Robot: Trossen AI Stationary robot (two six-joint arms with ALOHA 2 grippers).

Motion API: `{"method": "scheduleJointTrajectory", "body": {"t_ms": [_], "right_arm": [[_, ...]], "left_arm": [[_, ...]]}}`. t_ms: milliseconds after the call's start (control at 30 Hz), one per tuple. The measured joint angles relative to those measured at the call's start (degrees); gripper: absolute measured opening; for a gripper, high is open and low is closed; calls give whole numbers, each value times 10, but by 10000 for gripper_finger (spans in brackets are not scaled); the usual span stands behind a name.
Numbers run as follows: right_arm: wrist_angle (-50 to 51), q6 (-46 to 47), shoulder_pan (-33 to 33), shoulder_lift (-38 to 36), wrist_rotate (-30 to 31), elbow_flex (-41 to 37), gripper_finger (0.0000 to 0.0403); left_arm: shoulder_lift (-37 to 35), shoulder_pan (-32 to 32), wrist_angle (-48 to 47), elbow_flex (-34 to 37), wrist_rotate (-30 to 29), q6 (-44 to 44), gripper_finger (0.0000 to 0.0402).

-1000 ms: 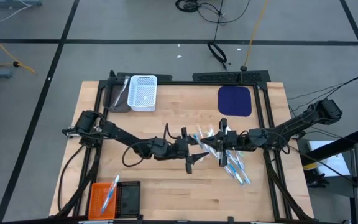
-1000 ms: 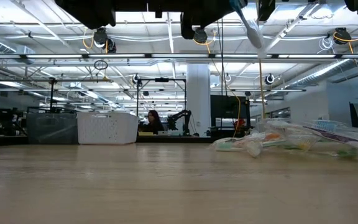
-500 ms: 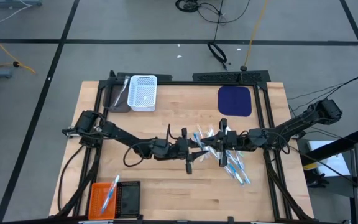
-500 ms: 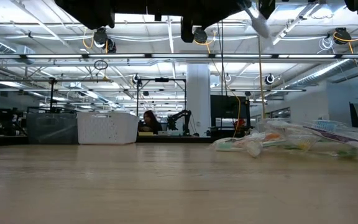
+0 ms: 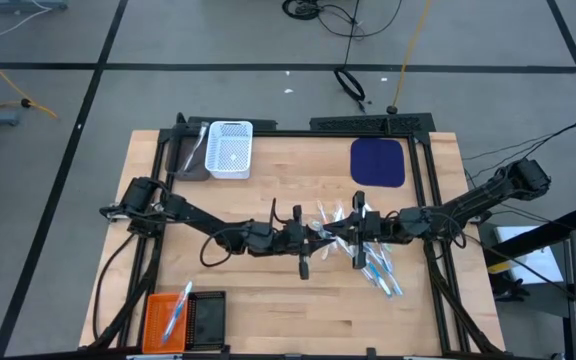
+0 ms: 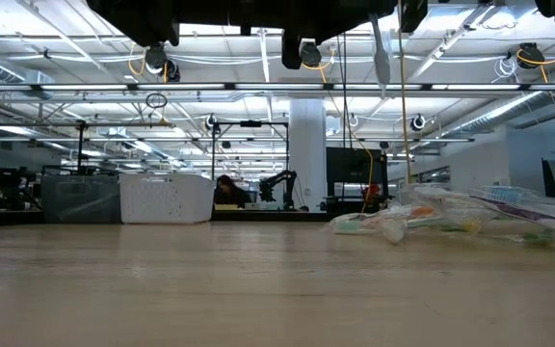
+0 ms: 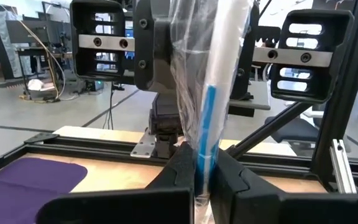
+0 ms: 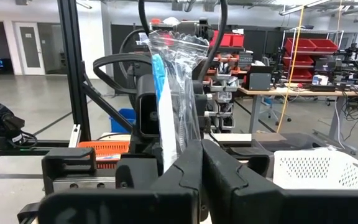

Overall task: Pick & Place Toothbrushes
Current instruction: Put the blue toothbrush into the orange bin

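Closing over the past second, the left gripper [image 5: 313, 233] clamped onto the bagged toothbrush [image 7: 209, 106] that the right gripper [image 5: 352, 236] already pinched, both meeting above the table [image 5: 268, 290] just left of the toothbrush pile [image 5: 373, 262]. Well left of that pile sat the white basket [image 5: 230, 150], farther back, and the orange basket [image 5: 165, 318], at the front edge, holding a blue toothbrush [image 5: 177, 313].

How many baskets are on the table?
4: a white basket and a grey basket side by side at the table's far edge, an orange basket and a black basket together at its near left corner.
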State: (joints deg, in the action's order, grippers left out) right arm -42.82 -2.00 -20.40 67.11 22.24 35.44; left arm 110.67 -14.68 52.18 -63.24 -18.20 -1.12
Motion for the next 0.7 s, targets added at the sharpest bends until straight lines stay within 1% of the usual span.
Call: {"method": "scheduleJointTrajectory", "body": {"t_ms": [200, 333, 433, 567, 633, 700], "right_arm": [[14, 0, 0, 0, 0, 0, 0], [19, 3, 0, -3, 0, 0, 13], [33, -4, 0, -12, 0, 0, 44], [76, -1, 0, -28, 1, 0, 107], [99, 2, 0, -38, 5, 0, 137], [126, 12, 0, -50, 5, 0, 160]], "left_arm": [[0, 0, -10, 0, -1, -7, 8], [0, -3, -19, 0, -22, -7, 9], [0, -5, -29, 0, -27, -6, 7], [-5, -7, -44, 0, -28, -8, 11], [-16, -9, -72, 0, -37, -12, 7], [-39, -14, -127, 0, -55, -21, 7]]}}
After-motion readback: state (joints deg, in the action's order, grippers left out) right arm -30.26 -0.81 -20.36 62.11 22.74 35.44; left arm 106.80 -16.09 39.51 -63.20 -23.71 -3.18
